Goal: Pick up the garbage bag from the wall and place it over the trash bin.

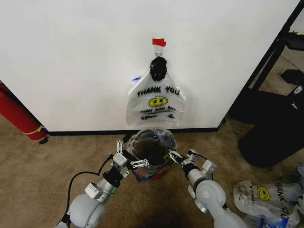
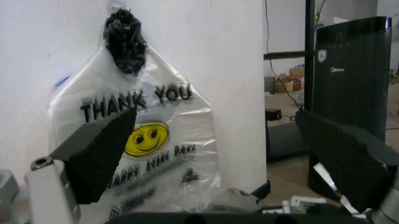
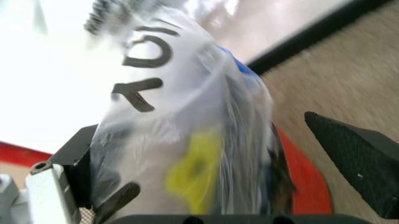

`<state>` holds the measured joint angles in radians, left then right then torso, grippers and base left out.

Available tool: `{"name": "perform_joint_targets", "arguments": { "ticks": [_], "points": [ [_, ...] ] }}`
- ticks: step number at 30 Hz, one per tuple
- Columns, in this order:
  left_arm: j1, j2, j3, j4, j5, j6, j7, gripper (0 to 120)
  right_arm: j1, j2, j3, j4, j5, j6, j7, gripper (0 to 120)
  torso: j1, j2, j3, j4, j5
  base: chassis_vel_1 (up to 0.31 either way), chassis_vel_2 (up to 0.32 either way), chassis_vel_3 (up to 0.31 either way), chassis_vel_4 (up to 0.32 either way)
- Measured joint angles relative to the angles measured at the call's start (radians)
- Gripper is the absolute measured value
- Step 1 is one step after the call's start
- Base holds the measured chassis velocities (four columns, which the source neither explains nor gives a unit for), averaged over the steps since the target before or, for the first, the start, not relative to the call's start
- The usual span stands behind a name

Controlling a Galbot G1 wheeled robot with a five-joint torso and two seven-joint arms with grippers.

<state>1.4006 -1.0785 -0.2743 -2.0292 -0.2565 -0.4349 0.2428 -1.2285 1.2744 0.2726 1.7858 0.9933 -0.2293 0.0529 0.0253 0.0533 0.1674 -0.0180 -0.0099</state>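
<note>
Nearest the robot, both grippers flank the trash bin (image 1: pixel 153 154), which stands on the carpet just before the wall (image 1: pixel 71 57). The left gripper (image 1: pixel 127 160) sits at the bin's left rim, its jaws apart with nothing between them. The right gripper (image 1: pixel 176 157) sits at the right rim, jaws also spread, with translucent film bulging between its pads in the right wrist view — not clamped. A garbage bag (image 1: pixel 161 137) already lies draped over the bin's mouth, lining it; the dark inside appears otherwise empty. The fitting step looks almost finished, so what remains, by my reckoning, is snugging the film down around the rim. Beyond the bin, another bag (image 1: pixel 156 104) hangs on the wall beneath a red tape strip (image 1: pixel 159 42) — untouched.
</note>
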Motion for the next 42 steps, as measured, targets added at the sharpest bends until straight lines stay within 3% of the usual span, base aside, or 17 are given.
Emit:
{"name": "perform_joint_targets", "arguments": {
  "ticks": [7, 10, 14, 18, 23, 30, 31, 35, 39, 42],
  "points": [
    [-0.001, -0.003, 0.002, 0.008, 0.0, -0.002, 0.0, 100, 0.017, -0.026, 0.097, -0.099, -0.013, -0.043, -0.214, 100, 0.0, 0.0, 0.0, -0.0001, 0.0, 0.0, 0.0, 0.0, 0.0],
    [0.003, -0.009, 0.007, 0.016, 0.005, -0.005, 0.0, 100, 0.008, -0.032, 0.139, -0.145, -0.022, -0.045, -0.38, 100, 0.0, 0.0, 0.0, -0.0002, 0.0, 0.0, 0.0, 0.0, 0.0],
    [0.004, -0.022, 0.012, 0.02, 0.016, -0.008, 0.0, 100, 0.007, -0.033, 0.174, -0.229, -0.063, 0.032, -0.687, 100, 0.0, 0.0, 0.0, -0.0001, -0.0001, 0.0, 0.0, 0.0, 0.0],
    [0.008, -0.027, 0.012, 0.019, 0.018, -0.008, 0.001, 100, 0.014, -0.031, 0.18, -0.288, -0.109, 0.102, -0.817, 100, 0.0, 0.0, 0.0, -0.0002, 0.0001, 0.0, 0.0, 0.0, 0.0],
    [0.02, -0.031, 0.007, 0.015, 0.018, -0.008, 0.001, 100, -0.002, -0.02, 0.127, -0.256, 0.0, 0.147, -0.69, 100, 0.0, 0.0, 0.0, -0.0002, 0.0, 0.0, 0.0, 0.0, 0.0],
    [0.04, -0.038, 0.0, 0.01, 0.018, -0.015, 0.0, 100, -0.001, 0.042, 0.053, -0.133, 0.181, 0.175, -0.157, 100, 0.0, 0.0, 0.0, 0.0, -0.0001, 0.0, 0.0, 0.0, 0.0],
    [0.04, -0.038, 0.0, 0.01, 0.018, -0.015, 0.0, 100, -0.001, 0.042, 0.053, -0.133, 0.181, 0.175, -0.157, 100, 0.0, 0.0, 0.0, 0.0, -0.0001, 0.0, 0.0, 0.0, 0.0],
    [0.039, -0.04, 0.0, 0.011, 0.013, -0.016, -0.002, 100, -0.019, 0.054, 0.025, -0.042, 0.186, 0.106, 0.135, 100, 0.0, 0.0, 0.0, 0.0, -0.0002, 0.0, 0.0, 0.0, 0.0],
    [0.021, -0.048, 0.009, 0.018, 0.005, -0.009, -0.013, 100, -0.028, 0.056, 0.017, 0.008, 0.21, 0.058, 0.224, 100, 0.0, 0.0, 0.0, -0.0003, -0.0002, 0.0, 0.0, 0.0, 0.0],
    [0.012, -0.054, 0.018, 0.028, 0.001, -0.004, -0.016, 100, -0.025, 0.078, 0.024, 0.079, 0.307, 0.011, 0.316, 100, 0.0, 0.0, 0.0, -0.0003, -0.0003, 0.0, 0.0, 0.0, 0.0]
  ]
}}
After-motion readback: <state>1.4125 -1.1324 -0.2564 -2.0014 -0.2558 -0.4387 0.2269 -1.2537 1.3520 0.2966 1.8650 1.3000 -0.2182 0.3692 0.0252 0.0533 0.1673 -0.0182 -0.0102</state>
